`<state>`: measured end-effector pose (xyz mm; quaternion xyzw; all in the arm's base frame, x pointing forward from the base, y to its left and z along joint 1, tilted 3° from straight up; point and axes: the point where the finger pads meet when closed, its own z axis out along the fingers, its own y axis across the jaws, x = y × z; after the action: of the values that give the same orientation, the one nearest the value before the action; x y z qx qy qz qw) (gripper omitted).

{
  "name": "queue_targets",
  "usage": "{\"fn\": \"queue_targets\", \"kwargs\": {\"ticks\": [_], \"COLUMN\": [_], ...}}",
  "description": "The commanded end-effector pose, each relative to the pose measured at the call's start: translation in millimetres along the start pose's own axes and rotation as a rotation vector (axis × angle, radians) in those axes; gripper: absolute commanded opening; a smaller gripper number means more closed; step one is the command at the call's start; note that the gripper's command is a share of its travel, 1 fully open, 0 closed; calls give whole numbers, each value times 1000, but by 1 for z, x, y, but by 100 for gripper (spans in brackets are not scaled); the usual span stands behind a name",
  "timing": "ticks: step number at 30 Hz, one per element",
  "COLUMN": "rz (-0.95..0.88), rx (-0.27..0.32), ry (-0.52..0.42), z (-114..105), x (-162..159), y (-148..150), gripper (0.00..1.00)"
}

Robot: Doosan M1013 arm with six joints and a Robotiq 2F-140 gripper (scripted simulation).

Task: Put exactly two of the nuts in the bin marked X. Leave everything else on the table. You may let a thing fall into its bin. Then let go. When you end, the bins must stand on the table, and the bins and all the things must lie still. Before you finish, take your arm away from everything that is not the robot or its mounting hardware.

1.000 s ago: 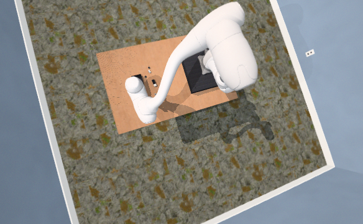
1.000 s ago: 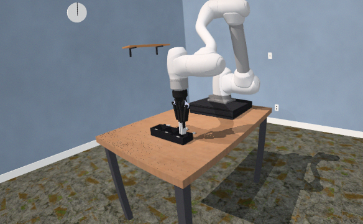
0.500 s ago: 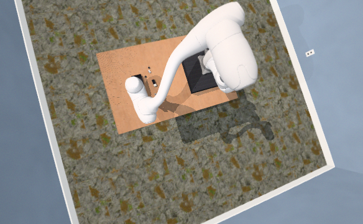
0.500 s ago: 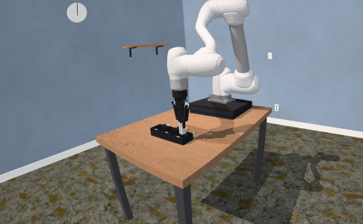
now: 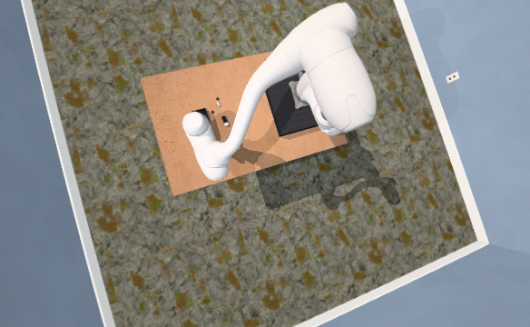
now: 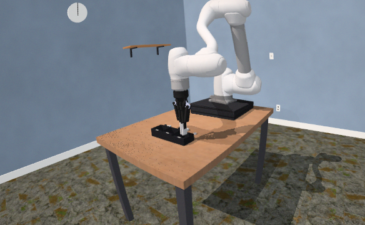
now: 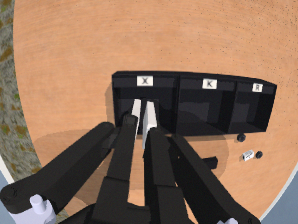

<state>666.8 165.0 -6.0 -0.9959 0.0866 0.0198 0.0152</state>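
The bin marked X (image 7: 167, 81) is the end compartment of a black three-part tray (image 6: 167, 135), which stands on the table. My gripper (image 7: 142, 110) (image 6: 183, 134) points down with its pale fingertips low over or inside the X bin. Its fingers are nearly together, with a narrow dark gap; I make out no nut between them. The fingers hide part of the X bin's floor, and no nut can be made out in it. A small dark round piece (image 7: 241, 137) (image 5: 212, 112) and another dark round piece (image 7: 259, 155) (image 5: 218, 98), possibly nuts, lie on the table beside the tray.
The tray's K bin (image 7: 204, 107) and R bin (image 7: 251, 111) stand beside X. A small white piece (image 7: 247, 155) (image 5: 219, 104) and a black piece (image 7: 212, 162) (image 5: 225, 118) lie near the tray. The robot's black base (image 6: 212, 109) is at the table's other end.
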Motion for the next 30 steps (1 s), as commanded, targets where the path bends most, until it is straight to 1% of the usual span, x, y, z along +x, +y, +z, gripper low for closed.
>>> {"fn": "queue_targets", "kwargs": {"ticks": [1, 13, 15, 17, 22, 30], "rz": [1, 1, 1, 1, 1, 1], "rx": [4, 4, 4, 4, 4, 4], "ry": [6, 6, 6, 6, 6, 6], "z": [-5, -5, -13, -13, -33, -34], "x": [4, 4, 4, 4, 4, 4], "y": [-3, -3, -3, -3, -3, -3], "gripper": [5, 5, 5, 5, 5, 5]}}
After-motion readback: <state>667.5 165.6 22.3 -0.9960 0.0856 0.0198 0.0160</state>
